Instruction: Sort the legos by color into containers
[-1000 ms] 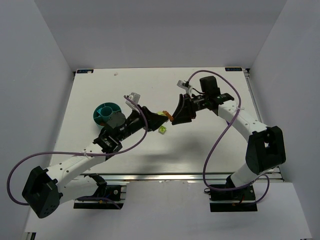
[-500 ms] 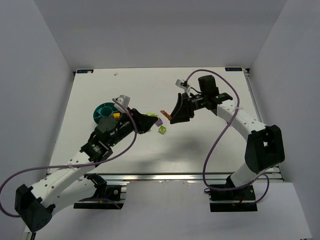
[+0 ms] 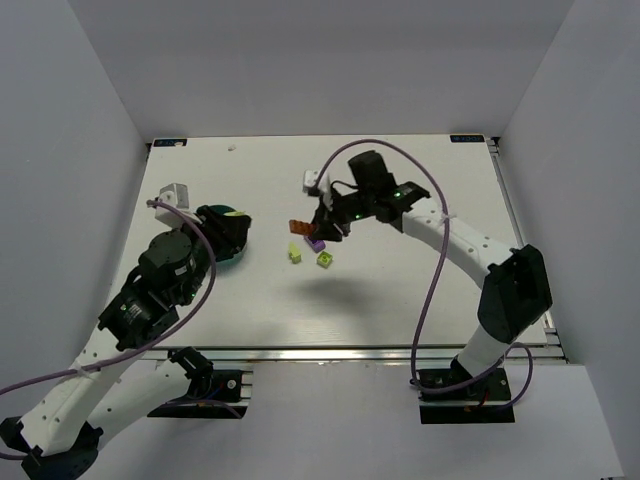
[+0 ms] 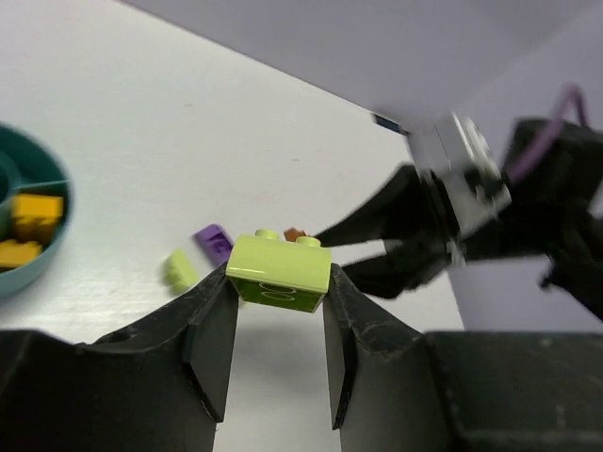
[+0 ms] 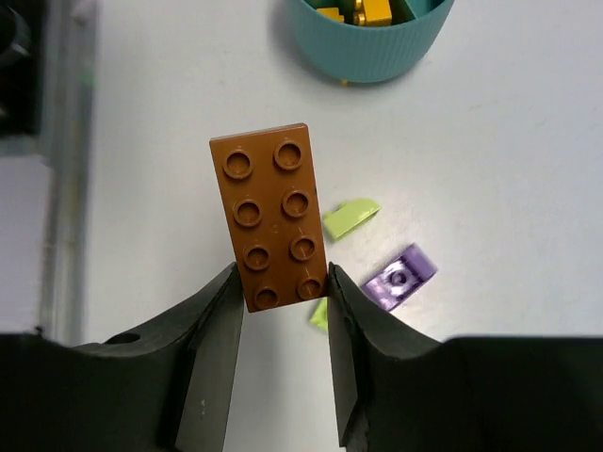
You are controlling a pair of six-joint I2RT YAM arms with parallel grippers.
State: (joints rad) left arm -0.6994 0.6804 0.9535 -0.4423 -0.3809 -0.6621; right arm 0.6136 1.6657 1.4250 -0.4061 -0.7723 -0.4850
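My left gripper [image 4: 279,284] is shut on a lime green lego [image 4: 279,270] and holds it above the table. In the top view it [image 3: 226,228] hangs over the teal bowl [image 3: 236,258], hiding most of it. The bowl's rim [image 4: 38,268] shows at the left of the left wrist view, with yellow legos [image 4: 36,215] inside. My right gripper [image 5: 281,288] is shut on a brown lego [image 5: 276,217], above loose legos at mid-table [image 3: 322,222]. On the table lie a purple lego [image 5: 399,277] and two lime legos [image 5: 350,217] [image 3: 324,260].
The teal bowl [image 5: 372,47] lies beyond the brown lego in the right wrist view. The table's front edge with a metal rail [image 5: 57,169] runs beside it. The two arms face each other across the loose legos.
My left arm has pulled back left from the loose legos to the bowl, with the lime lego in its jaws. My right gripper has moved left with the brown lego.
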